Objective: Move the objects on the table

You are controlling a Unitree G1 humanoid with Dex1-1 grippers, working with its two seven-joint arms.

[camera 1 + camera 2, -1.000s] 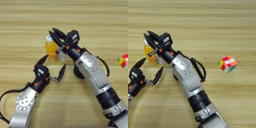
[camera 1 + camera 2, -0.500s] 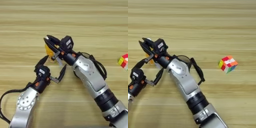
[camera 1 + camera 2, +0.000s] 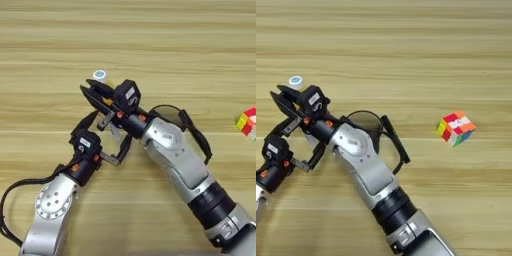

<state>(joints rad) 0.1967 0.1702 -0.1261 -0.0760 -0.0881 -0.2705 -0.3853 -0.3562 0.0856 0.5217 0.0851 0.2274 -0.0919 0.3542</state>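
The right arm (image 3: 175,165) reaches from the lower right up and leftward across the middle, its gripper (image 3: 97,97) stretched out toward the upper left with the two black fingers closed. The left arm (image 3: 52,205) rises from the lower left edge — its gripper (image 3: 105,137) sits just below the right wrist, fingers spread wide.

Bottle (image 3: 100,76) left on the table (image 3: 175,45), cube (image 3: 455,128) far right.
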